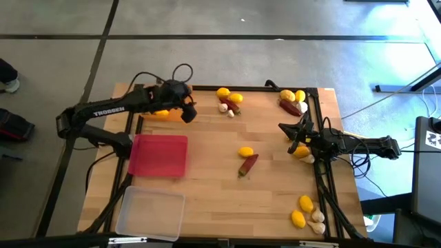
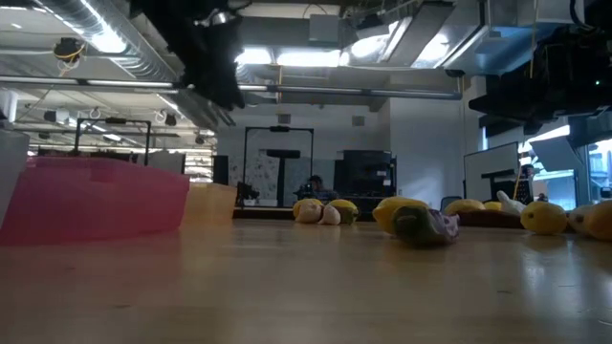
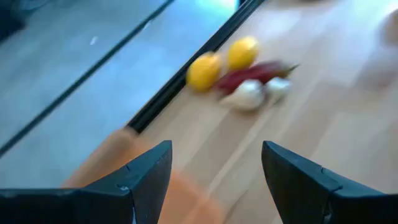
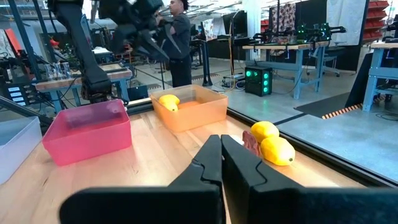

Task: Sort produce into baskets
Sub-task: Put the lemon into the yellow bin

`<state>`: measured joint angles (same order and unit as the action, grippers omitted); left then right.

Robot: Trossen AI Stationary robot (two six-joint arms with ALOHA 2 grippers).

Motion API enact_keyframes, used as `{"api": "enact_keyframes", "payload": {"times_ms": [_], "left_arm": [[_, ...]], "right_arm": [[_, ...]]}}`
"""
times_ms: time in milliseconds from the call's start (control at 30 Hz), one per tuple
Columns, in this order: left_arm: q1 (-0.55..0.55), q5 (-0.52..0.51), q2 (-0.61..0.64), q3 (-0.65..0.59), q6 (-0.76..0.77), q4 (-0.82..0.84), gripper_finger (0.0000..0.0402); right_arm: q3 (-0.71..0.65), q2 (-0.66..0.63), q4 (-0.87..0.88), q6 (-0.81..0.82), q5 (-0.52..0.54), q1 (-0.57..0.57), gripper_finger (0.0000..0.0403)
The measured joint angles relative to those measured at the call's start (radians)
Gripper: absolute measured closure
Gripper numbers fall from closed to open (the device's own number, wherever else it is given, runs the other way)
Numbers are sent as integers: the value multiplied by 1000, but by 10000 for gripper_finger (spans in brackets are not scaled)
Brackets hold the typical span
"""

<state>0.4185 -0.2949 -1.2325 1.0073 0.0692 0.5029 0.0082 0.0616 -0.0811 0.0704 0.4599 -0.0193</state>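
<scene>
the produce is scattered in small heaps over the wooden table (image 1: 207,200). along the far edge, near the middle, two lemons (image 1: 229,95) sit with a dark red pepper (image 1: 231,105) and a couple of garlic bulbs (image 1: 225,108) tucked against them; the left wrist view shows this same cluster hard by the table's dark rim. in the far right corner lies another little heap (image 1: 292,100) of lemons, a pepper and garlic. out in the middle of the table one lemon (image 1: 246,151) rests just beside a lone pepper (image 1: 249,164). down at the near right corner a last group (image 1: 308,211) of two lemons and some garlic lies close to the edge.

the orange basket (image 4: 189,109) stands at the far left corner with a lemon (image 4: 168,102) already in it. the red-pink basket (image 1: 159,155) sits just nearer along the left side, and the clear basket (image 1: 150,213) is at the near left corner; i can't tell whether those two hold anything.

the left gripper (image 1: 186,109) hangs above the far side of the table, between the orange basket and the middle cluster, its fingers (image 3: 149,177) spread apart with nothing between them. the right gripper (image 1: 294,136) waits near the right edge, its fingers (image 4: 208,163) pressed together on nothing, with a lemon and garlic (image 1: 304,154) lying close under its arm.
</scene>
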Motion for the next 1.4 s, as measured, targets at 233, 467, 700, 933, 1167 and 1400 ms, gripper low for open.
{"api": "enact_keyframes", "payload": {"times_ms": [233,467,700,933,1167,1400], "left_arm": [[-118,0,-3,-5,-26,-135,158],[-203,0,-3,-83,-61,-316,158],[-261,0,-15,-148,-52,-453,158],[-283,0,-57,-150,-51,-484,158],[-282,-1,-94,-150,-41,-493,158],[-283,-1,-115,-150,-41,-493,158]], "right_arm": [[0,0,-2,2,-8,0,398],[0,5,-49,14,-104,0,398],[8,54,-109,30,-138,0,398],[77,222,-112,26,-139,0,398],[140,390,-112,27,-139,0,398],[215,583,-112,23,-140,0,398]]}}
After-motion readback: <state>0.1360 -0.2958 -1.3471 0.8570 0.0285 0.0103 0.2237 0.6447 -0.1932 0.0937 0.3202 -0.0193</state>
